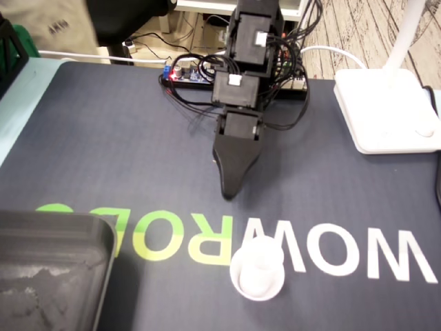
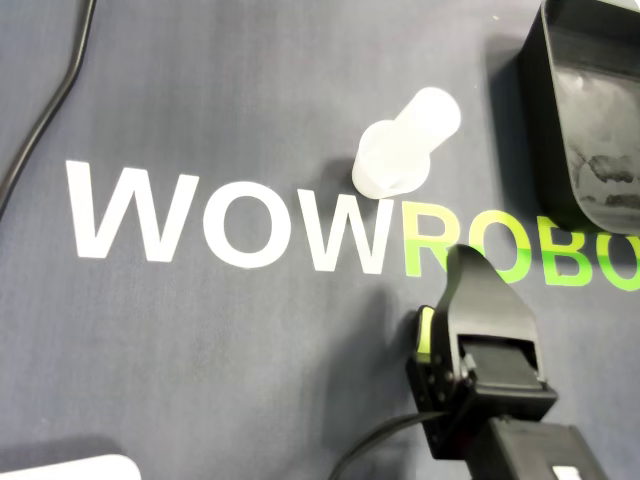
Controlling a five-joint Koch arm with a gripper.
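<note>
While the black gripper (image 1: 228,192) is pointing down toward the dark mat (image 1: 103,138), a small white container (image 1: 256,274) is standing apart from it on the printed lettering, with a black tray (image 1: 55,231) off to one side. The pincer is partly open.

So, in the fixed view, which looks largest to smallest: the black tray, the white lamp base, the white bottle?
1. black tray, though near the camera and cropped, so unsure
2. white lamp base
3. white bottle, clearly smallest
</note>
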